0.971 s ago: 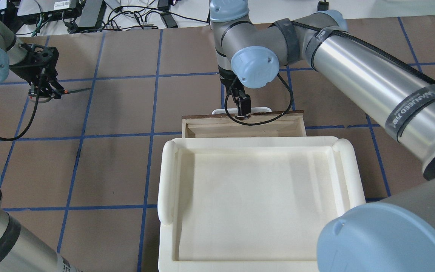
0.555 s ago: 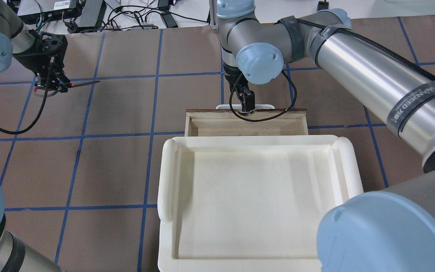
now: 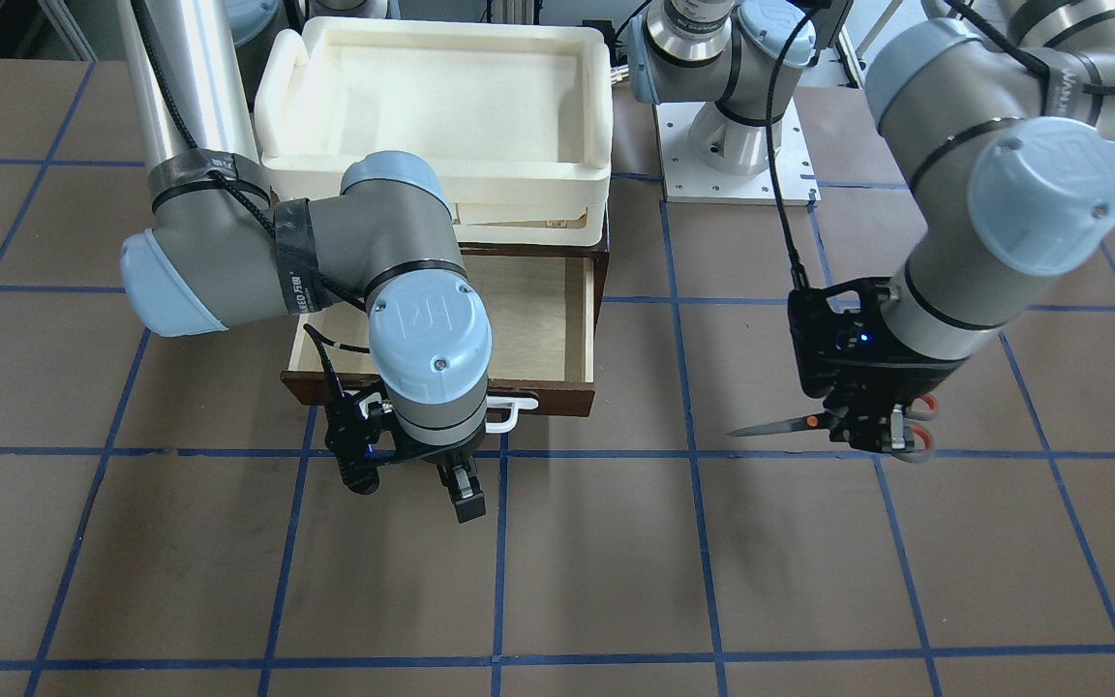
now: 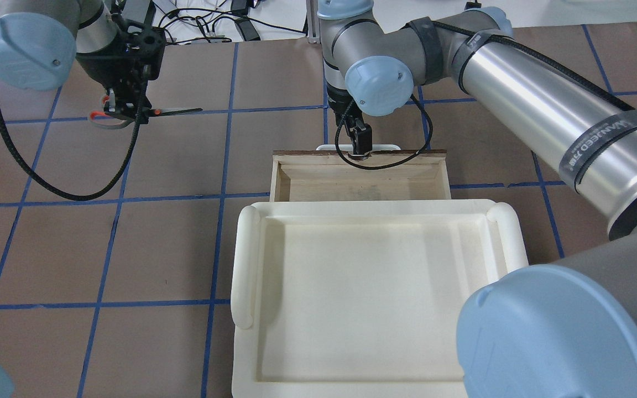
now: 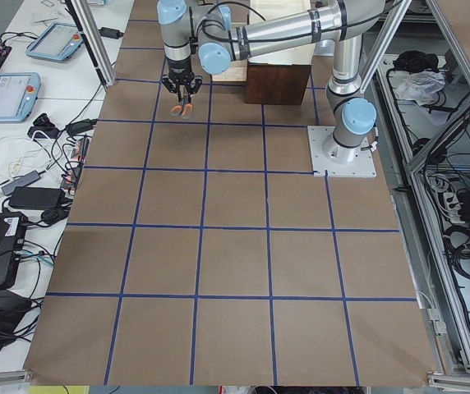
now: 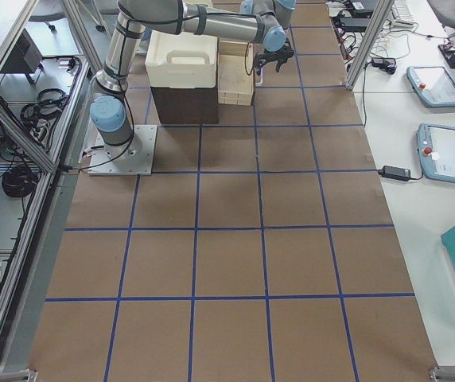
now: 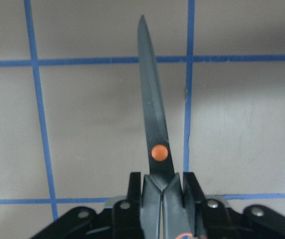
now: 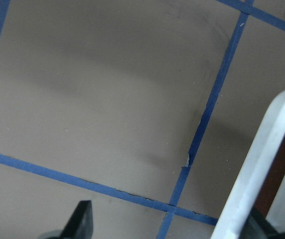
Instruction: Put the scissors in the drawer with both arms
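Left jaws clamped on scissors (image 3: 814,423) just behind orange pivot, blades together, held off counter (image 3: 616,581) toward operators' edge, well apart from open drawer (image 3: 557,395). Loops showed in front and overhead views; left wrist view cut them off. Right jaws spread wide, gripping nothing; white handle (image 8: 262,164) between fingers (image 8: 82,219), one hidden behind it. Tray (image 4: 244,260) hid drawer's rear.

"WANUEED", white on the black strap (image 4: 600,145) round the right arm (image 4: 523,94), at 3 o'clock in the overhead view; other strap print is illegible.
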`<action>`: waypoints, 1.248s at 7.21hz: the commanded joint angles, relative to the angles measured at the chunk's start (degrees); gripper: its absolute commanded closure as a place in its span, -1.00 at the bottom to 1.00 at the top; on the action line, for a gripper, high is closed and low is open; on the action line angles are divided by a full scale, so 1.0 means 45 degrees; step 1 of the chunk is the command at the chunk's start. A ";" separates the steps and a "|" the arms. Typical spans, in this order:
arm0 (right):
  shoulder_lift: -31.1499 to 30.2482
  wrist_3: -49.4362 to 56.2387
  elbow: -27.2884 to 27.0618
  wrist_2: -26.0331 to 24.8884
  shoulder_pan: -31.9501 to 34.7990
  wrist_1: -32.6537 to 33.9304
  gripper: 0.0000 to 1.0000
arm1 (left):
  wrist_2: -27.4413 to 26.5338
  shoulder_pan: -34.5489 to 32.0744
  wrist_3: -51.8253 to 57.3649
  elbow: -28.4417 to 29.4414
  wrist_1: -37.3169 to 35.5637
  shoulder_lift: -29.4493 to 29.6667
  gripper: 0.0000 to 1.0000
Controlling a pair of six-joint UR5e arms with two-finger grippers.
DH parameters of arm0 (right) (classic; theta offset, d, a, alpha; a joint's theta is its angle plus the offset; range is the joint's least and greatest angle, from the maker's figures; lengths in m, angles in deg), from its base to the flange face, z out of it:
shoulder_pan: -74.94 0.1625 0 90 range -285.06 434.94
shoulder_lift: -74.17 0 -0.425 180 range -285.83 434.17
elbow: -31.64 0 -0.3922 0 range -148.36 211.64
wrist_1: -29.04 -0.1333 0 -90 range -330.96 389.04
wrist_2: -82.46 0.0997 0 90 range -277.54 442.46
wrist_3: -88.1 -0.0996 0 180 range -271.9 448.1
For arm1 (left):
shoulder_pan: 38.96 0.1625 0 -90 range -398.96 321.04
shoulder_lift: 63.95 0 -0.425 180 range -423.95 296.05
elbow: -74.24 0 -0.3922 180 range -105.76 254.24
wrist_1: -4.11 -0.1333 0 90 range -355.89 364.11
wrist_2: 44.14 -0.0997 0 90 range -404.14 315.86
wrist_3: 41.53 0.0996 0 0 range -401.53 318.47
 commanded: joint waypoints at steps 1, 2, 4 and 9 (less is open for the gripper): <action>0.0109 0.0152 0.0317 0.0035 -0.0258 0.0000 -1.00 | 0.0087 -0.1294 -0.0892 -0.0001 0.1799 -0.0993 1.00; 0.0149 0.0171 0.0338 0.0036 -0.0258 0.0000 -1.00 | 0.0068 -0.1666 -0.1182 -0.0001 0.1925 -0.1171 1.00; 0.0149 0.0328 0.0338 0.0094 -0.0278 0.0000 -1.00 | 0.0069 -0.1748 -0.1244 -0.0175 0.1965 -0.1308 1.00; 0.0093 0.0309 0.0826 -0.0041 -0.0297 -0.0193 -1.00 | 0.0107 -0.1748 -0.1263 -0.0235 0.1984 -0.1310 1.00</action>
